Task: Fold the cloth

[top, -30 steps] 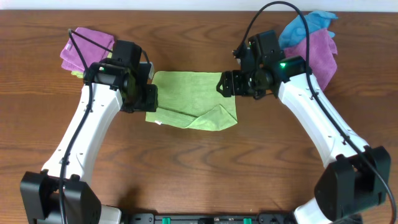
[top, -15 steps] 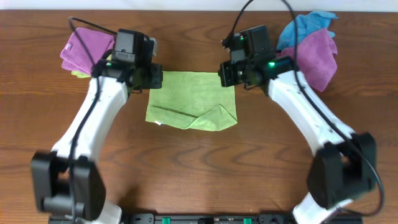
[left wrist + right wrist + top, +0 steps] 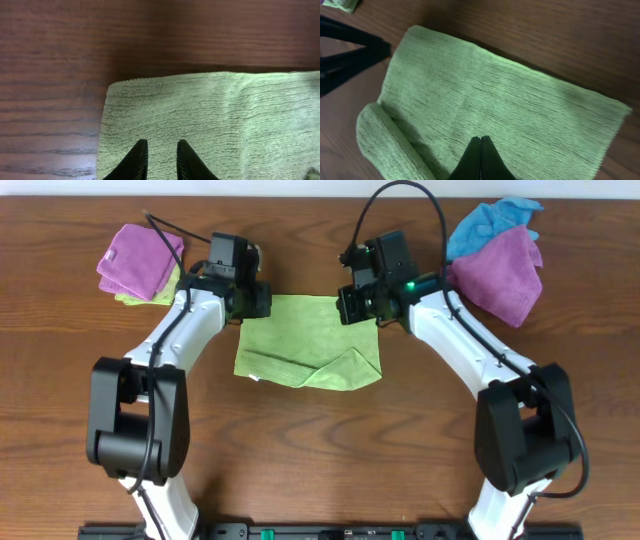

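Observation:
The lime-green cloth (image 3: 305, 345) lies flat on the wooden table, its near right corner turned over in a loose fold. My left gripper (image 3: 256, 302) is at the cloth's far left corner. In the left wrist view its jaws (image 3: 162, 145) stand a narrow gap apart over the cloth (image 3: 210, 110), with nothing pinched between them. My right gripper (image 3: 350, 305) is over the cloth, well in from its far right corner. In the right wrist view its jaws (image 3: 480, 138) are shut tip to tip well above the cloth (image 3: 495, 95), and no fabric shows between them.
A stack of purple cloths (image 3: 140, 255) on a lime one sits at the far left. A purple cloth (image 3: 500, 270) and a bright blue cloth (image 3: 490, 220) lie at the far right. The left arm's dark fingers (image 3: 350, 50) show in the right wrist view.
The left arm has swung to the cloth's far left corner, and the right has moved left over the cloth. The right jaws have closed fully and the left jaws have narrowed.

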`<act>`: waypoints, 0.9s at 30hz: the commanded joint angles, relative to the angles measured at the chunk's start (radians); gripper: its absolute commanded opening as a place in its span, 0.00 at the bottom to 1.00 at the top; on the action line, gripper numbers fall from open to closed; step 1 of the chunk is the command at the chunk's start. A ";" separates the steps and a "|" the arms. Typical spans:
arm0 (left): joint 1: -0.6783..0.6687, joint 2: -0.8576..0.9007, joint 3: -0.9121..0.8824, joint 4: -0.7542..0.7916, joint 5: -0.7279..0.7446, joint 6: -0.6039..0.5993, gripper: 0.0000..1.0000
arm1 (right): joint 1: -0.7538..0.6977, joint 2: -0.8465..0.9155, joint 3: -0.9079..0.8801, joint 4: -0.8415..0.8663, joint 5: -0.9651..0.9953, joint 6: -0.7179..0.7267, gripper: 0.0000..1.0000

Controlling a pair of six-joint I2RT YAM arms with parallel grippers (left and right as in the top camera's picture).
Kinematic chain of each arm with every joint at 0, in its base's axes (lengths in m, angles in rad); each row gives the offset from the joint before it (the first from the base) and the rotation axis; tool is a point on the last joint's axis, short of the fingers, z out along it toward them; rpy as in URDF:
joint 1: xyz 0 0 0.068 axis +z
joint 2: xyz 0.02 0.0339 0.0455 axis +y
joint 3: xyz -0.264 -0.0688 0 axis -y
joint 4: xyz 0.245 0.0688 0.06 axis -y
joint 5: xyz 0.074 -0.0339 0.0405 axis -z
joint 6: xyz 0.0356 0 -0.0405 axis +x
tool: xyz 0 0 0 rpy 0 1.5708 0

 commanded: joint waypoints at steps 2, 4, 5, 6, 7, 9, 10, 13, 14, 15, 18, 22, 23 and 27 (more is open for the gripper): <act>-0.001 0.035 0.002 -0.006 -0.016 -0.023 0.21 | 0.027 -0.008 0.006 0.011 -0.006 0.000 0.02; -0.004 0.042 0.002 -0.006 -0.019 -0.022 0.21 | 0.037 -0.005 0.006 0.017 -0.005 0.000 0.01; -0.005 0.046 0.002 -0.005 -0.026 -0.022 0.21 | 0.041 -0.001 0.006 0.021 -0.005 0.000 0.02; -0.006 0.050 0.002 -0.004 -0.031 -0.022 0.20 | 0.045 0.004 0.006 0.024 -0.002 0.000 0.01; -0.006 0.056 0.002 -0.001 -0.034 -0.022 0.20 | 0.050 0.013 0.006 0.028 -0.001 0.000 0.01; -0.006 0.067 0.002 0.003 -0.035 -0.022 0.19 | 0.056 0.031 0.006 0.029 -0.003 0.002 0.02; -0.006 0.071 0.002 0.004 -0.038 -0.023 0.18 | 0.061 0.040 0.006 0.026 -0.008 0.004 0.01; -0.006 0.081 0.002 0.006 -0.065 -0.023 0.18 | 0.078 0.058 0.006 0.004 -0.018 0.004 0.01; -0.006 0.084 0.002 0.010 -0.072 -0.022 0.18 | 0.085 0.061 0.006 -0.005 -0.018 0.004 0.02; -0.006 0.085 0.002 0.013 -0.077 -0.022 0.18 | 0.094 0.061 0.006 -0.016 -0.018 0.004 0.01; -0.006 0.089 0.002 0.030 -0.079 -0.022 0.16 | 0.122 0.061 0.006 -0.048 -0.011 -0.005 0.02; -0.006 0.091 0.002 0.051 -0.079 -0.023 0.11 | 0.163 0.069 0.006 -0.083 0.045 -0.015 0.01; -0.006 0.091 0.002 0.053 -0.079 -0.023 0.10 | 0.171 0.072 0.006 -0.089 0.062 -0.016 0.02; -0.006 0.091 0.002 0.064 -0.079 -0.023 0.06 | 0.188 0.088 0.005 -0.090 0.077 -0.015 0.01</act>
